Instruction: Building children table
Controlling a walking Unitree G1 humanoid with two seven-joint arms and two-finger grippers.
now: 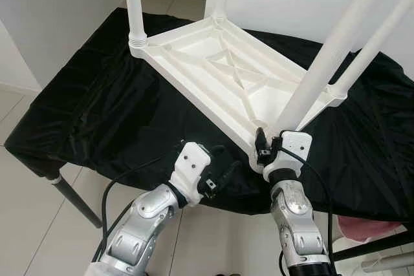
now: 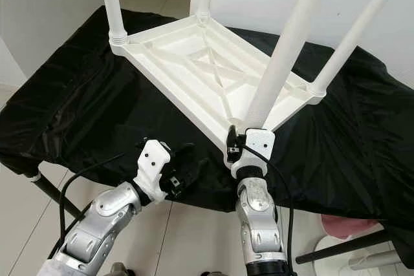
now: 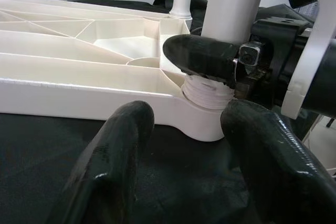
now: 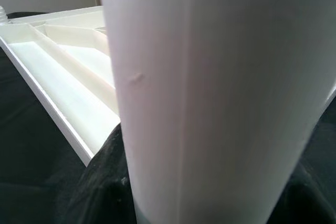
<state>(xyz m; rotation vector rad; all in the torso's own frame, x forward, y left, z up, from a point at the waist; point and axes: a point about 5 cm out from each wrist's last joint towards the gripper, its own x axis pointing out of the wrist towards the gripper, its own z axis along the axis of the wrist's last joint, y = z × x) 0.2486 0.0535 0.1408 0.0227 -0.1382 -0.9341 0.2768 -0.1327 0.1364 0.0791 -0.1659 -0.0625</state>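
Observation:
A white plastic children's table (image 1: 220, 69) lies upside down on a black-draped surface, with its legs pointing up. My right gripper (image 1: 268, 147) is shut on the nearest leg (image 1: 330, 50) just above its threaded base (image 3: 207, 90), at the table's front corner. In the right wrist view that leg (image 4: 210, 93) stands very close. My left gripper (image 1: 220, 172) hovers open over the cloth just left of that corner, its two fingers (image 3: 113, 161) spread and pointing at the socket, holding nothing.
The black cloth (image 1: 97, 108) covers a work table whose dark metal leg (image 1: 74, 198) shows at lower left. Its front edge runs right under my grippers. A pink object (image 1: 369, 227) sits on the tiled floor at lower right. White walls stand behind.

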